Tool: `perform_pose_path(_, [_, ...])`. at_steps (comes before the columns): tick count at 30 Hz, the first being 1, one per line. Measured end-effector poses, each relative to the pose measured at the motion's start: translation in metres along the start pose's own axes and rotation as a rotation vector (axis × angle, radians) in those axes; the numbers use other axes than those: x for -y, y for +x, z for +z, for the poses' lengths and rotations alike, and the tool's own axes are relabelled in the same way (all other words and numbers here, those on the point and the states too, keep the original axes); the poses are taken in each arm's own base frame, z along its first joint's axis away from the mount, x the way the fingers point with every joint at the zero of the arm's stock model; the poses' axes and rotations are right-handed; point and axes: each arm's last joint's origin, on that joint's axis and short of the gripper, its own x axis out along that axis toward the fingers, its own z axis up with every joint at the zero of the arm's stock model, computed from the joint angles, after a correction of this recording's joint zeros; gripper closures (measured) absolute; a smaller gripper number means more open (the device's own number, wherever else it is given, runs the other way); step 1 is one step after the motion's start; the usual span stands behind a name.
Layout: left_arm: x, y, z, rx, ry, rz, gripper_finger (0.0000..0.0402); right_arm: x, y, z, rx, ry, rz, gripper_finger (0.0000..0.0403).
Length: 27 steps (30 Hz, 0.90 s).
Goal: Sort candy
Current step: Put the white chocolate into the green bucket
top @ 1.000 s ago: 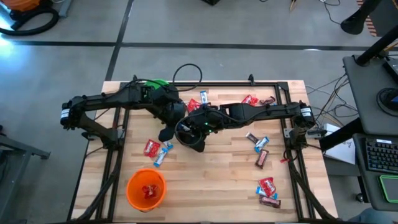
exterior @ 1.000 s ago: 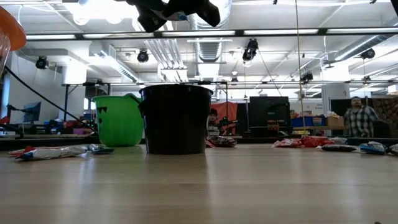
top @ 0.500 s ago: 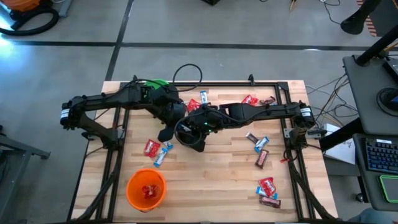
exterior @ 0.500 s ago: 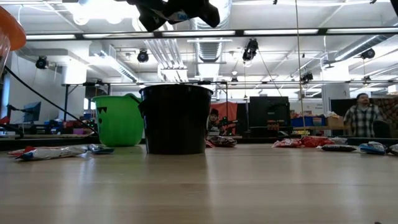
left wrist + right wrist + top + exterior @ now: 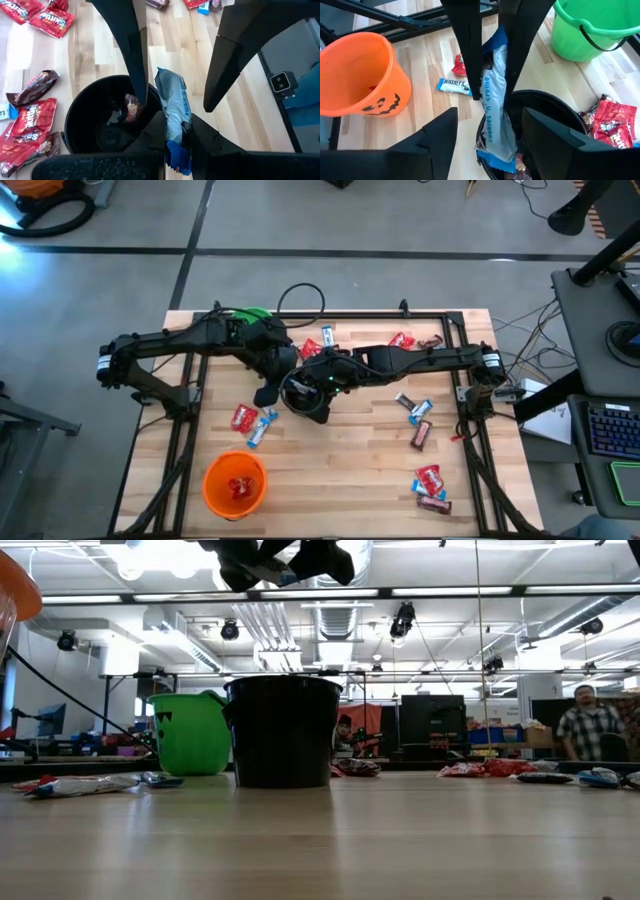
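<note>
My left gripper (image 5: pixel 175 127) is shut on a blue-and-white candy bar (image 5: pixel 494 100), high above the black bucket (image 5: pixel 305 402), which holds a few candies. My right gripper (image 5: pixel 490 114) faces it from the other side; its open fingers stand on either side of the bar without touching it. In the low view both grippers (image 5: pixel 285 560) show at the top, over the black bucket (image 5: pixel 283 730). Other candy lies on the table: red and blue pieces (image 5: pixel 248 420) at the left, brown and blue ones (image 5: pixel 415 410) at the right. My left gripper pinches the candy bar near its upper, blue end (image 5: pixel 174 131) between its two fingers. The fingers (image 5: pixel 469 55) slant down from the table's left. The bar hangs below them, lifted clear, its lower end (image 5: pixel 495 150) over the black bucket's mouth.
A green bucket (image 5: pixel 258 320) stands at the far left and an orange bucket (image 5: pixel 235 483) with red candy near the front left. More candy lies at the far side (image 5: pixel 405 340) and near the front right (image 5: pixel 430 485). A person (image 5: pixel 585 730) stands in the room behind.
My right gripper has opened above the black bucket and let go of the candy bar. The bar stays in my left gripper. Neither arm has shifted.
</note>
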Motion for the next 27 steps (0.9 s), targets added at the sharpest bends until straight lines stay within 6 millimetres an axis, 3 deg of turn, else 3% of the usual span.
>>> perform_pose_path(9, [-0.008,-0.002,-0.007,-0.067,-0.016,0.122,0.0389,0.002,-0.008,-0.006,-0.065,-0.004,-0.02,0.0175])
perform_pose_path(27, [-0.056,-0.024,-0.027,-0.149,-0.154,0.25,0.0389,0.01,-0.009,-0.018,-0.2,-0.024,-0.07,0.0174])
